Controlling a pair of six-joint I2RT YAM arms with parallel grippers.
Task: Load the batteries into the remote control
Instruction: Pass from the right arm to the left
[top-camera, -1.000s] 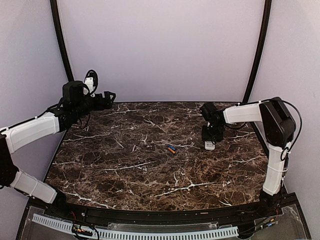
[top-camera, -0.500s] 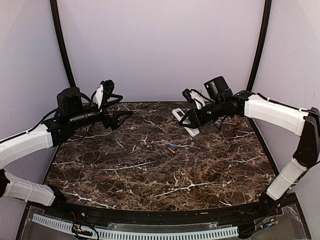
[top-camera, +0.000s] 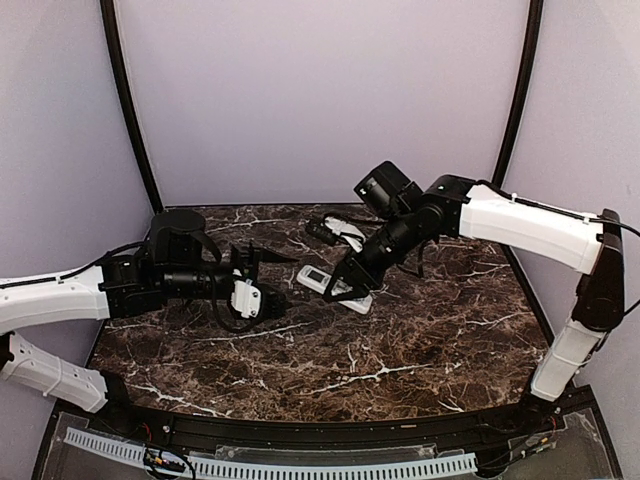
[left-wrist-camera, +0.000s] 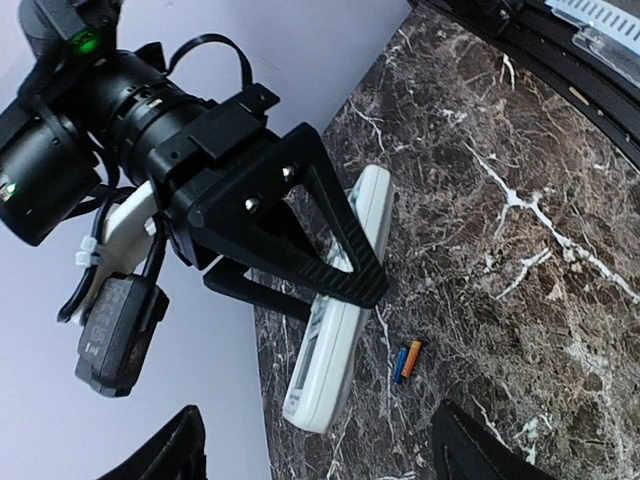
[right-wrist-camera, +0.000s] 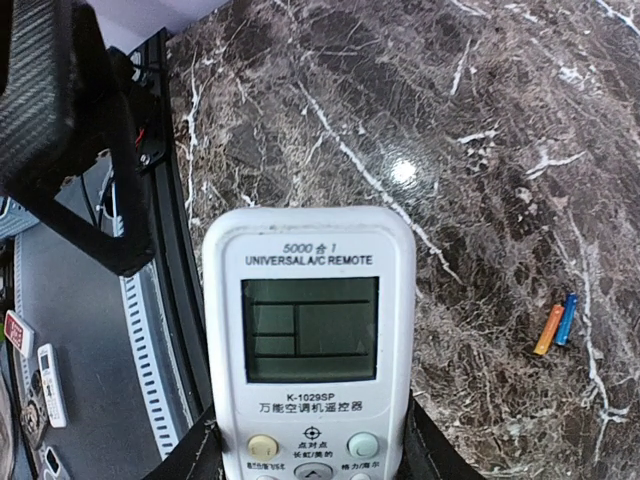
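Right gripper (top-camera: 345, 284) pinches remote control (right-wrist-camera: 310, 330) aloft over desk (top-camera: 420, 345) centre; left gripper (top-camera: 279, 280) spread, arm stretched level alongside; bare marble toward near edge.

White-veined dark marble surface (top-camera: 430, 340) under the left tool (top-camera: 280, 282) and right tool (top-camera: 343, 288); plain lilac walls (top-camera: 320, 90) and two black poles (top-camera: 125, 100) beyond them; glare (right-wrist-camera: 403, 170) on the surface

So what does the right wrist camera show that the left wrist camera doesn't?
Only the right wrist view shows the front of the remote: its screen, printed label and top buttons. Only the left wrist view shows the right tool from outside, clamped across the remote, which is seen side-on. Both show the remote and the orange and blue batteries lying side by side on the marble table.
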